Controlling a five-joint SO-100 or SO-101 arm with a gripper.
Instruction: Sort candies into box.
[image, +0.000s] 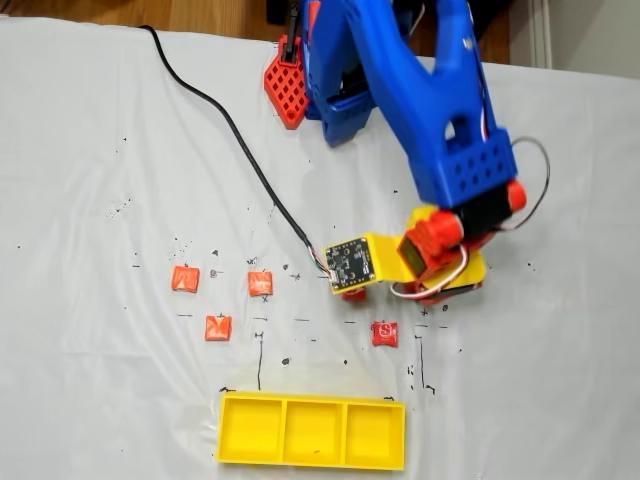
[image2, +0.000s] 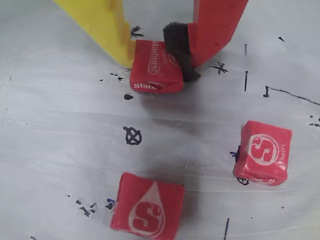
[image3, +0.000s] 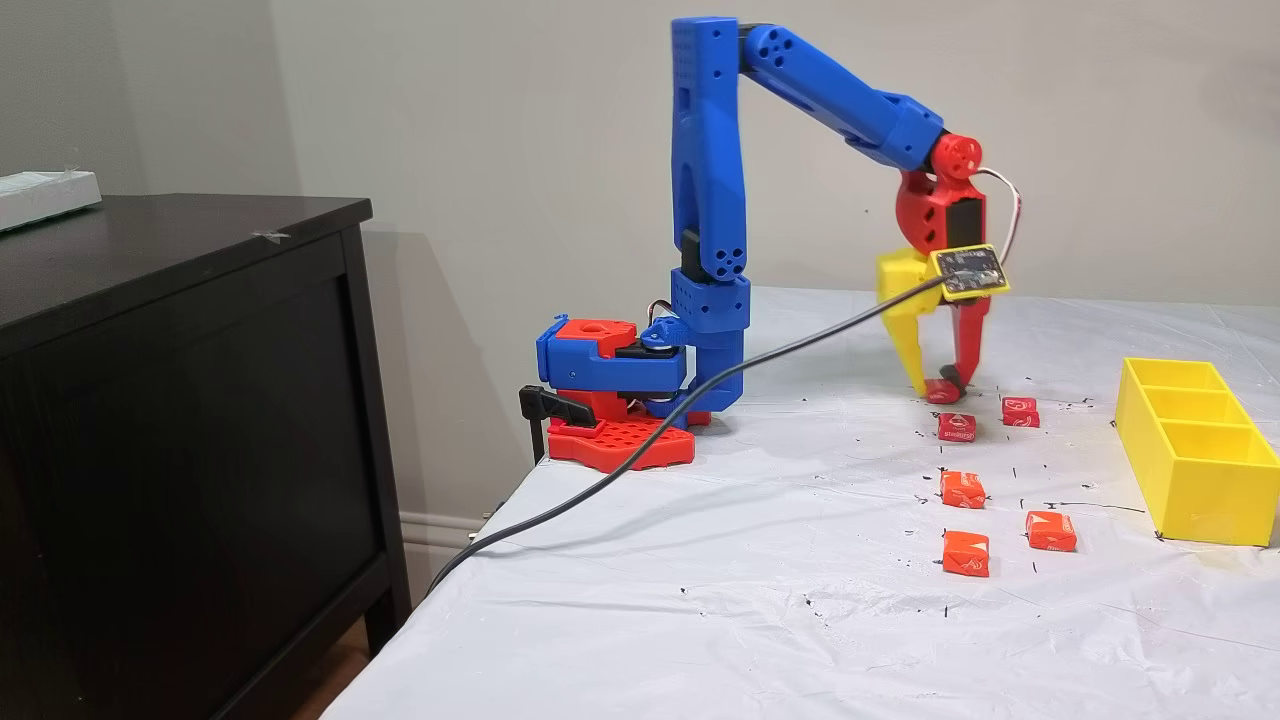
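White-covered table (image3: 760, 560) with scattered ink marks. Claw (image2: 157, 57) lowered, closed around 1 red candy (image2: 155, 67) resting on the table. 2 red candies (image2: 147, 207) nearby; yellow box (image: 312, 432) near the table's edge.

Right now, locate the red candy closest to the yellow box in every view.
In a fixed view: red candy, lower centre, above the box.
Wrist view: red candy at right, circled S.
In a fixed view: red candy right of the gripper.
Shared landmark: the gripper, shut on the held candy.
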